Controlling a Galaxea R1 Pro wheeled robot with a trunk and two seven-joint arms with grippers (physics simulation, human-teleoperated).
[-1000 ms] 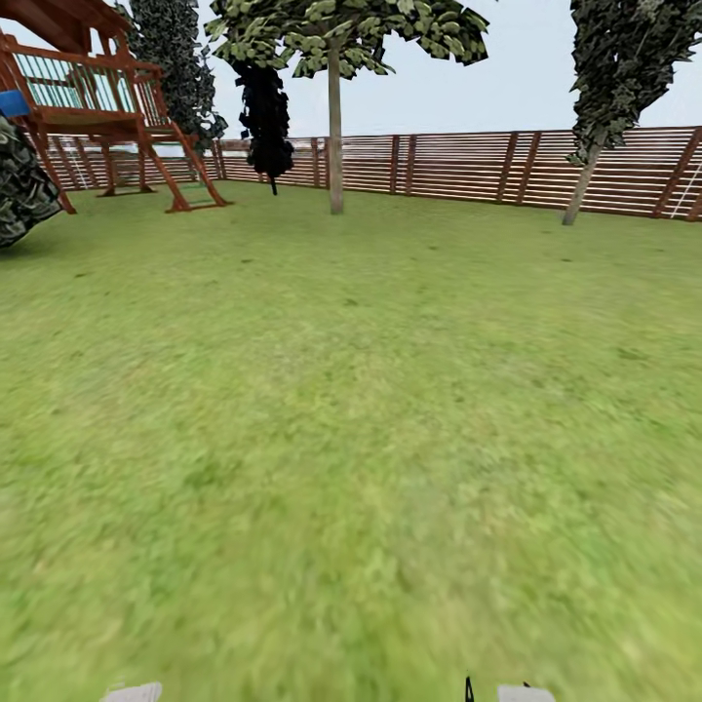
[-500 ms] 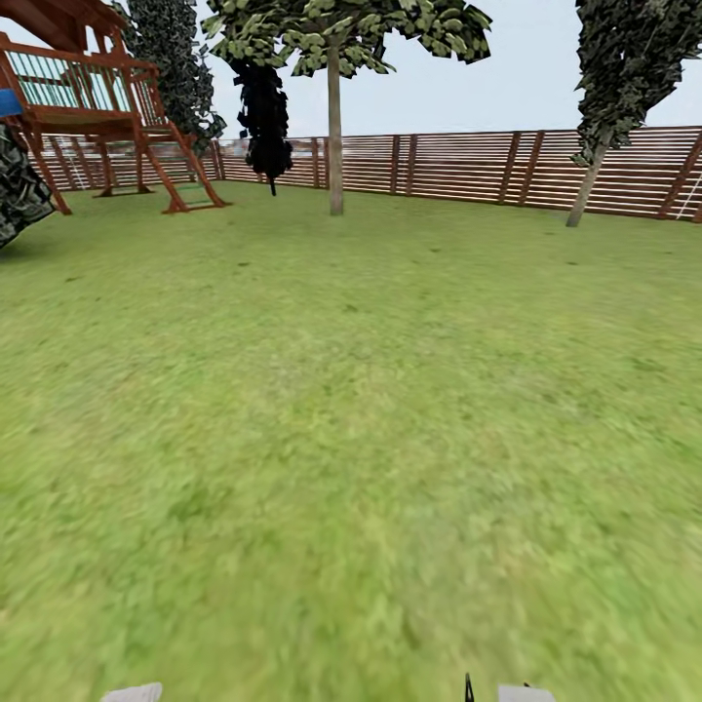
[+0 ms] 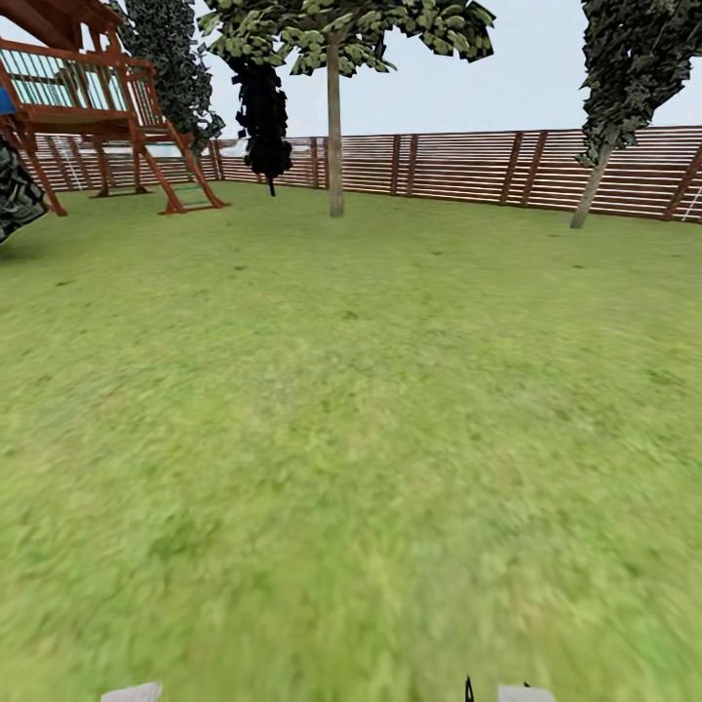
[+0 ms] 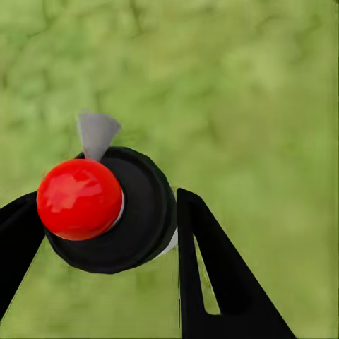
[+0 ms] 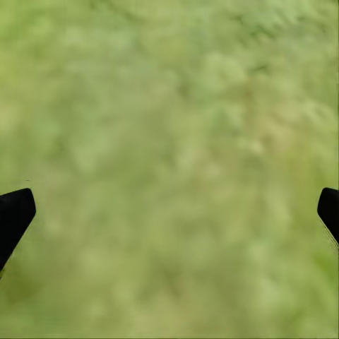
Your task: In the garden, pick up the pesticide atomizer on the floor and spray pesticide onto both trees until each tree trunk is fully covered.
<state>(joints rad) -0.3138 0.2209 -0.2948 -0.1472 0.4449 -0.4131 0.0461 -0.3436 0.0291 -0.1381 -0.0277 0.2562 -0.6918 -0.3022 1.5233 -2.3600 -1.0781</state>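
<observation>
Between left jaws (image 4: 106, 233): pesticide atomizer (image 4: 106, 212), clamped, above grass floor (image 4: 268, 106).

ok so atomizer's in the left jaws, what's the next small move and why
Probably keep driving forward toward the straight pale tree trunk by the brown slatted fence. The black atomizer with the red round cap sits between the left gripper jaws, but open green grass separates the robot from the trunk.
</observation>
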